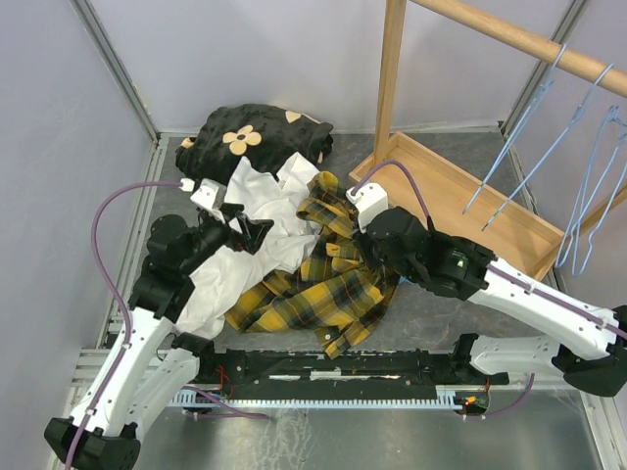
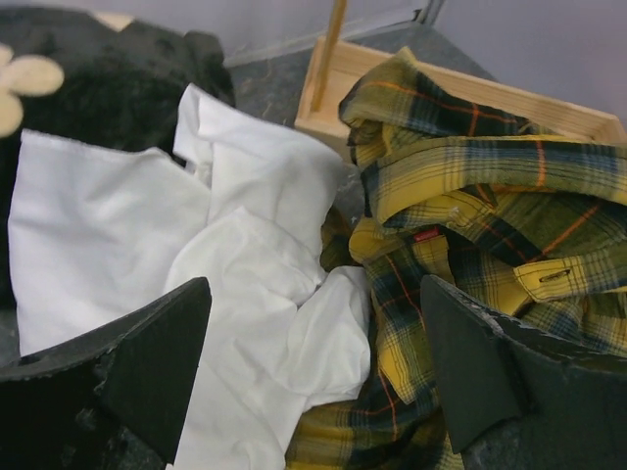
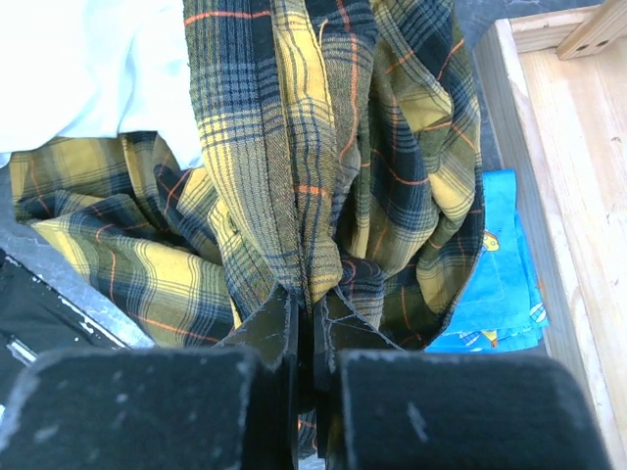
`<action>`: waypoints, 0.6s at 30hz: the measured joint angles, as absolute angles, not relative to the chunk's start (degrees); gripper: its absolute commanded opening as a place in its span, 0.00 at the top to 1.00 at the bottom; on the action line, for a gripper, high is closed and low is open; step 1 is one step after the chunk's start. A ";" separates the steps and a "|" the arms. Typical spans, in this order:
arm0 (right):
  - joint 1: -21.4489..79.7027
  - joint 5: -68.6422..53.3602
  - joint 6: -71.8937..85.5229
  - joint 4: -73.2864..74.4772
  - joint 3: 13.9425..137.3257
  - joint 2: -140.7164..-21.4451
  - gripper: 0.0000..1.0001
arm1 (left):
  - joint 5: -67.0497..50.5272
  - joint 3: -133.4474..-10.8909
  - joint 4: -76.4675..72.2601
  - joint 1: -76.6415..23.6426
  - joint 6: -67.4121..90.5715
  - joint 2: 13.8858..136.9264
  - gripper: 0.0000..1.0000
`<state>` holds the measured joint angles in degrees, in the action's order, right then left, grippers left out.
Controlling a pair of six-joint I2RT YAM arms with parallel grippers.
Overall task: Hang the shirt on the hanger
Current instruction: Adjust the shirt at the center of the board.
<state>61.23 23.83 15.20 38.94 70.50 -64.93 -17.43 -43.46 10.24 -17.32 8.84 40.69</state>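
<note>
The yellow-and-black plaid shirt (image 1: 323,284) lies crumpled in the middle of the table, partly under a white garment. My right gripper (image 3: 306,308) is shut on a bunched fold of the shirt (image 3: 294,176), and plaid cloth rises from between its fingers. My left gripper (image 2: 315,372) hangs open over the white garment (image 2: 255,274), with nothing between its fingers. Pale-blue wire hangers (image 1: 519,147) hang from the wooden rail at the right.
A black cloth with cream flowers (image 1: 257,132) is heaped at the back left. The wooden rail (image 1: 529,44) stands on a post in a shallow wooden tray (image 1: 470,211). A bright blue cloth (image 3: 500,274) lies beside the tray's edge. Walls close in left and back.
</note>
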 measured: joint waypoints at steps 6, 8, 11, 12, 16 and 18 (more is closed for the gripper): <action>61.23 21.21 16.12 41.43 70.85 -63.51 1.00 | -26.81 -39.11 0.16 -17.61 1.48 38.65 0.11; 61.23 20.40 16.38 41.95 71.16 -63.09 1.00 | -29.12 -38.92 -2.44 -18.24 -0.75 39.33 0.12; 61.23 19.44 16.73 42.33 71.66 -62.67 1.00 | -30.46 -38.04 -6.74 -20.88 -3.16 41.06 0.12; 61.23 19.25 16.80 42.52 71.83 -62.65 1.00 | -30.15 -37.74 -7.66 -22.37 -3.90 41.80 0.12; 61.23 18.70 17.32 42.59 71.92 -62.39 1.00 | -26.13 -36.80 -9.43 -30.81 -7.20 45.06 0.13; 61.23 18.33 17.61 42.68 71.92 -62.06 1.00 | -22.55 -36.10 -10.39 -35.29 -8.86 46.74 0.14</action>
